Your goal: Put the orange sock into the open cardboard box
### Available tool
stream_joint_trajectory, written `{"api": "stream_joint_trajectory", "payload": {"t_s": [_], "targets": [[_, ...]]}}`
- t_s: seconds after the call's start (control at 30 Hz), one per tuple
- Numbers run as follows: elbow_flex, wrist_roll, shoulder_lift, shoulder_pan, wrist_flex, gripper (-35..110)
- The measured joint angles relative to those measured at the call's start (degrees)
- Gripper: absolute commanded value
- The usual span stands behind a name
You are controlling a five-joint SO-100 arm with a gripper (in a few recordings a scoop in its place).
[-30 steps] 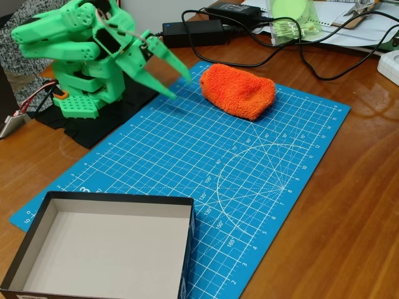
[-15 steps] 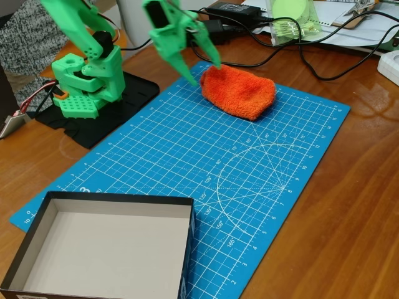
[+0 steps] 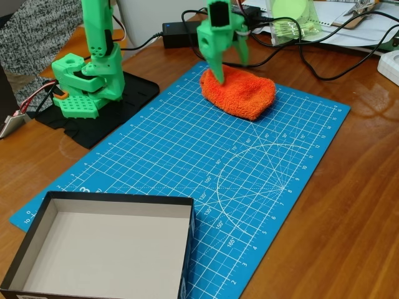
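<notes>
The orange sock (image 3: 240, 93) lies as a fuzzy lump at the far end of the blue cutting mat (image 3: 206, 168). My green gripper (image 3: 230, 70) hangs just above the sock's left end, pointing down. Its fingers are spread, one tip near the sock's left edge and one over its back rim, with nothing held between them. The open cardboard box (image 3: 37, 230), black outside and pale grey inside, sits at the mat's near left corner, far from the sock.
The arm's green base (image 3: 87, 87) stands on a black plate at the left. Black power bricks and cables (image 3: 293, 43) run behind the mat. Papers and a pale green object lie at the back right. The wooden table (image 3: 349, 205) is bare on the right.
The arm has swung right. The gripper moved from left of the sock to directly above its left end, fingers still spread. The sock and box stayed put.
</notes>
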Motion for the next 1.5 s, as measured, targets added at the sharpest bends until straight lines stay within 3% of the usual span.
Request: {"api": "stream_joint_trajectory", "payload": {"t_s": [0.37,0.57,0.93,1.17,1.5], "targets": [[-4.6,-2.9,-9.9,2.5,-1.0,30],[-5.9,-3.0,-11.2,3.5,-0.1,0],[-17.2,2.1,-11.3,6.8,4.2,0],[-48.8,16.1,-25.3,23.2,16.2,0],[-66.3,30.7,-33.0,49.0,17.4,0]]}}
